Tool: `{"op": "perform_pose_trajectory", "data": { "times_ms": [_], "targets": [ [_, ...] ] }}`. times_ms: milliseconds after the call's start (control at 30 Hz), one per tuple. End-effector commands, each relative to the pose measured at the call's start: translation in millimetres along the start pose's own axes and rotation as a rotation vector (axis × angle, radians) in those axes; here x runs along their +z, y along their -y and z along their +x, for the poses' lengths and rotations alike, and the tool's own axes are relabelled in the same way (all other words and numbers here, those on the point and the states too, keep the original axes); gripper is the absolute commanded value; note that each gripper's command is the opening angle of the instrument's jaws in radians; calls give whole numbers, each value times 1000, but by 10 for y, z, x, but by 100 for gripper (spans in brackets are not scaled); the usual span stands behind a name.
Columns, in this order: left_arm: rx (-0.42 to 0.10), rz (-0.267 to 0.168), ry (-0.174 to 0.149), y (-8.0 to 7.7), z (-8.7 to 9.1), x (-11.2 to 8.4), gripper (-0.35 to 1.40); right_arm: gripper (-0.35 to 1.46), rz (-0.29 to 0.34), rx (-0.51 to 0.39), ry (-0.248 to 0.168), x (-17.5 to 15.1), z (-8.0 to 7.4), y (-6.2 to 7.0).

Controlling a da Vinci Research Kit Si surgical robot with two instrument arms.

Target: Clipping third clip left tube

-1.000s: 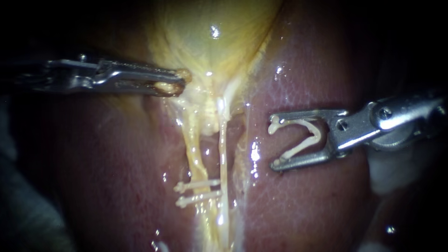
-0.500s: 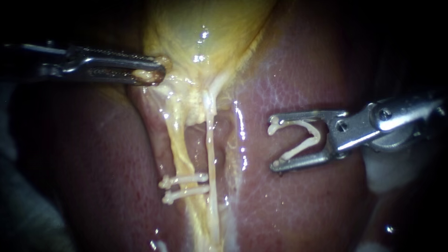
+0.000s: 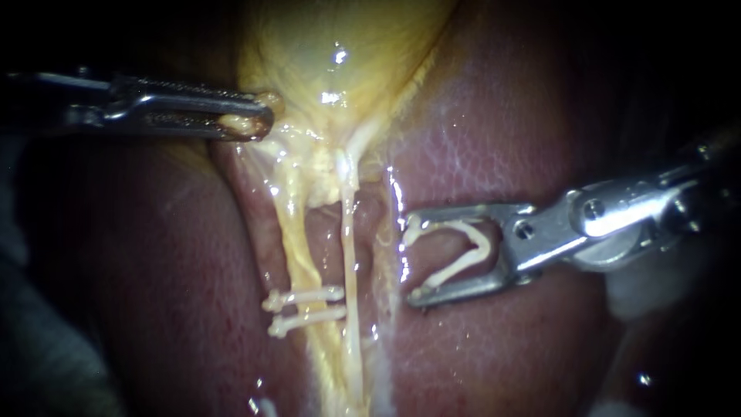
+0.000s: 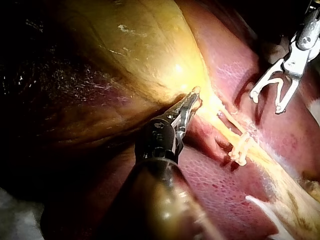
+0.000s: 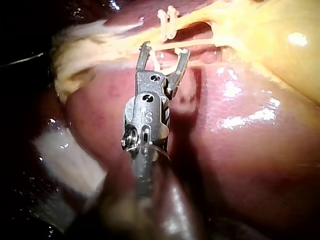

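Two pale tubes run down from the yellow gallbladder [image 3: 340, 46]. The left tube [image 3: 297, 247] carries two white clips [image 3: 305, 305], one just above the other. The thinner right tube [image 3: 349, 255] is bare. My left instrument [image 3: 255, 123] is shut on tissue at the gallbladder's lower edge and holds it to the left; it shows too in the left wrist view [image 4: 192, 102]. My right instrument [image 3: 409, 259] holds an open white clip [image 3: 463, 251] in its wide-spread jaws, just right of the right tube and above the two clips' level. The right wrist view shows its tips [image 5: 166, 49] close to the tubes.
Red-brown liver [image 3: 494, 131] lies on both sides of the tubes. White gauze [image 3: 633, 293] sits under my right instrument's shaft, also visible in the right wrist view [image 5: 70, 150]. The surroundings are dark.
My left instrument first pulled the gallbladder's edge up and left, stretching the tubes. Since then my right instrument has moved left and slightly down with its clip, toward the tubes.
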Motion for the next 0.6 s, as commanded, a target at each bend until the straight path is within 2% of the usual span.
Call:
{"op": "perform_pose_trajectory", "data": {
  "times_ms": [33, 233, 400, 600],
  "targets": [
    [0, 0, 0, 0, 0, 0, -35, 50, 1, 16, -6, 3, 1, -1],
    [0, 0, 0, -1, 0, 0, -35, 50, 27, 103, -47, 22, 3, -7],
    [0, 0, 0, -1, 0, 0, -35, 50, 43, 161, -59, 39, 4, -15],
    [-1, 1, 0, -1, 0, 0, -35, 50, 73, 243, -88, 52, -3, -26]
  ]
}}
